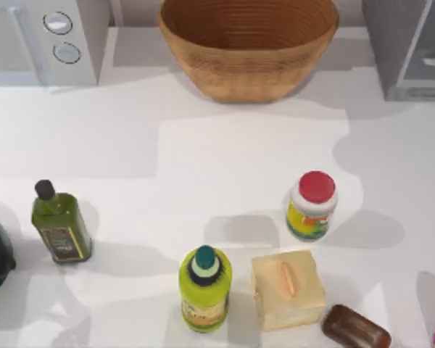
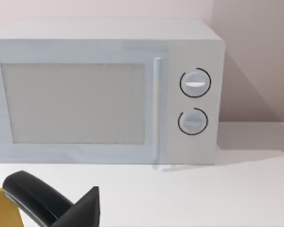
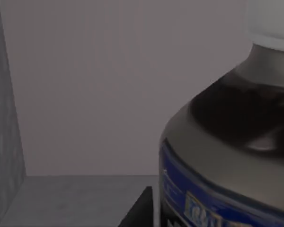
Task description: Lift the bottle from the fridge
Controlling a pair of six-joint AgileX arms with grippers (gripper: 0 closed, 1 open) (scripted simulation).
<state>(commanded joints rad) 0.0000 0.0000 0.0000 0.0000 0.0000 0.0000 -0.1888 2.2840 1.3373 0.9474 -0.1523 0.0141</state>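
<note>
Dark bottle (image 3: 227,156) standing inside fridge (image 1: 409,47), upper right; basket (image 1: 248,43) beside; end effector state unclear.

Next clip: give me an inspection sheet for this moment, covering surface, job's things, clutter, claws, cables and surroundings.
Surface: white table, shadowed in patches.
Job's things: fridge at far right; dark bottle with blue label inside it, close to the right wrist camera.
Clutter: basket; olive-oil bottle; green bottle; red-capped jar; tan box; brown bar; microwave.
Claws: left claw low, facing the microwave, fingers unclear; right claw's finger beside the bottle, grip unclear.
Cables: nothing seen.
Surroundings: plain wall.
</note>
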